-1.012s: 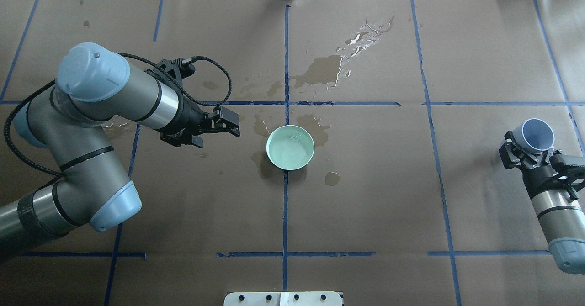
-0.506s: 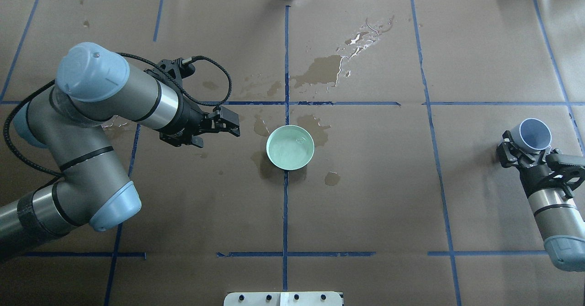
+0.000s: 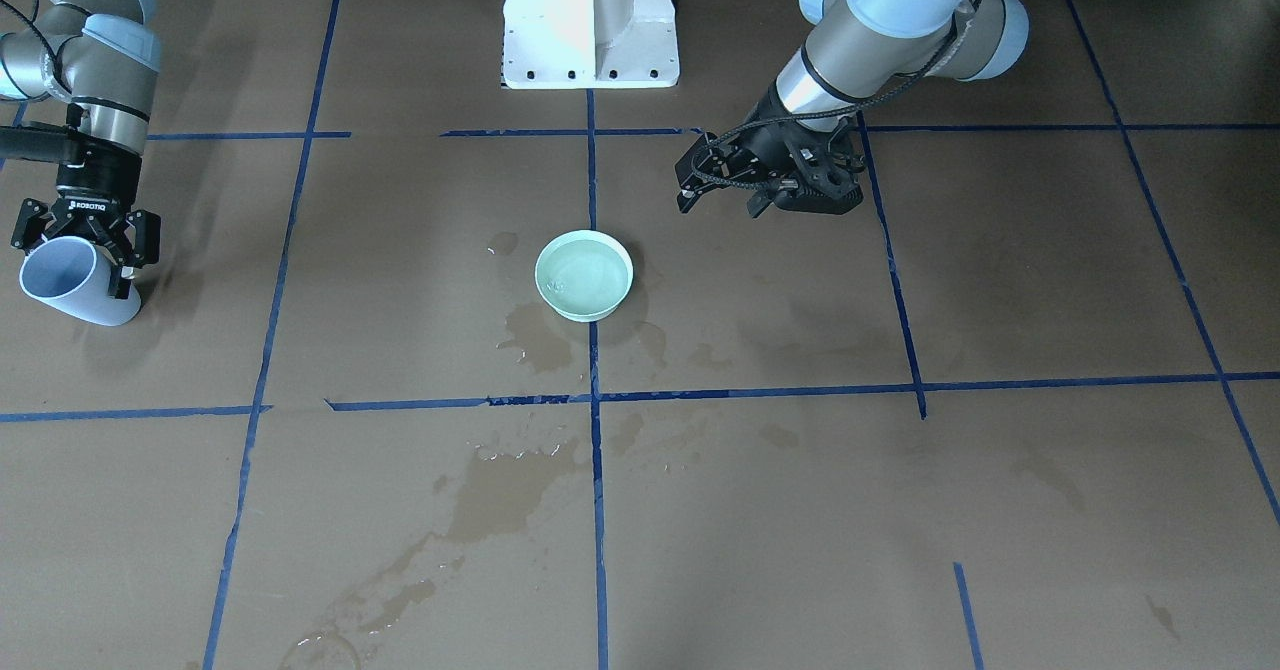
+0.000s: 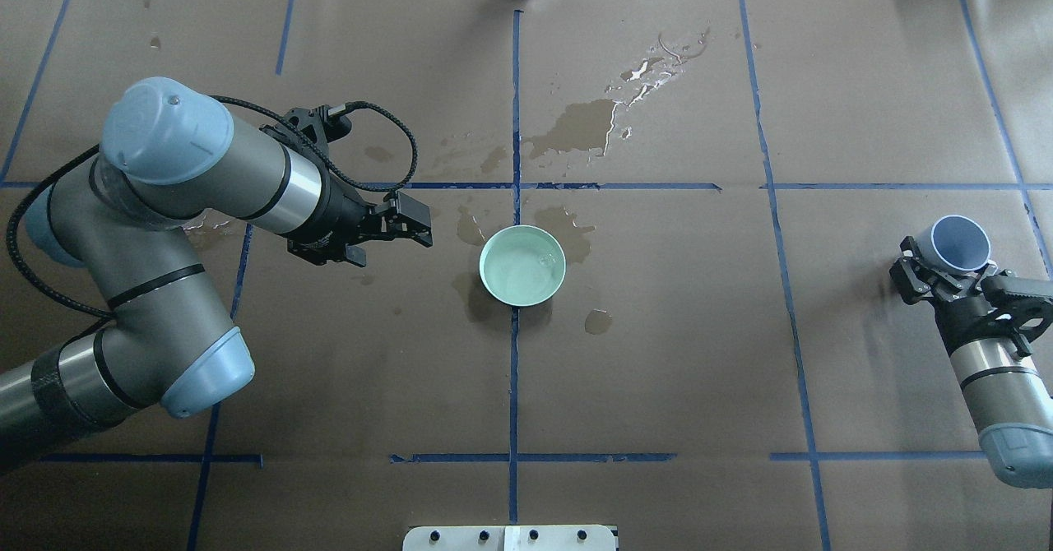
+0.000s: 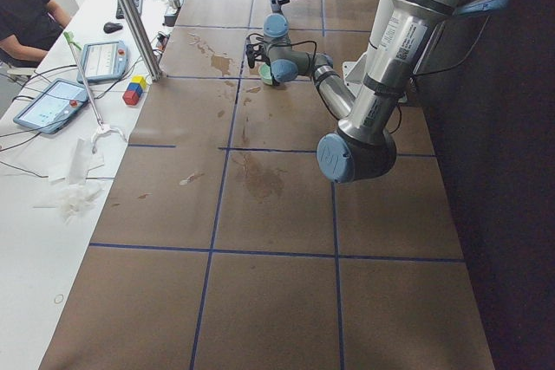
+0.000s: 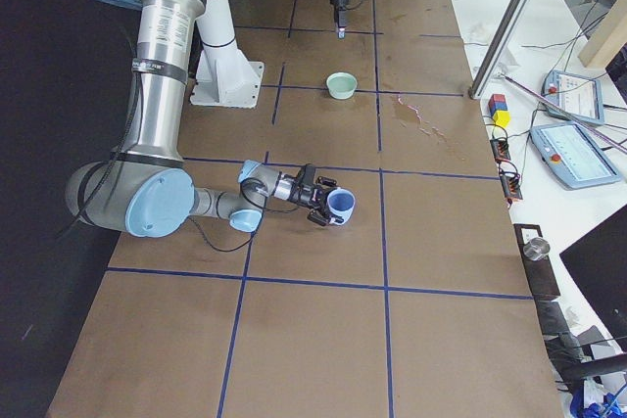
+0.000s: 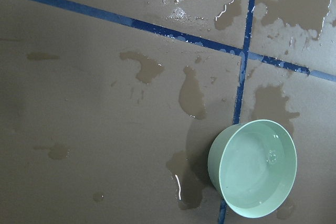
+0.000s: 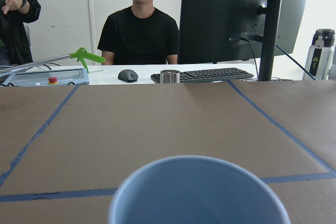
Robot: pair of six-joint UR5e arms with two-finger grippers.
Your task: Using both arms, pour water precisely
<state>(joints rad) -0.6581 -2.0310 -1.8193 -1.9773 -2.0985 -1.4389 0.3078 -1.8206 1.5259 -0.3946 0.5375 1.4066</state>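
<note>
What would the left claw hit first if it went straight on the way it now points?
Probably the bowl: in the overhead view the left claw aims at its near rim. The claw also seems angled down, so it might touch the table just short of the bowl; depth is unclear.

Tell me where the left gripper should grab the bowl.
Pinch the rim of the bowl on the side nearest the left gripper, coming from above, one finger inside, one outside. It sits upright, wide and shallow, holding water, so that probably keeps it level.
</note>
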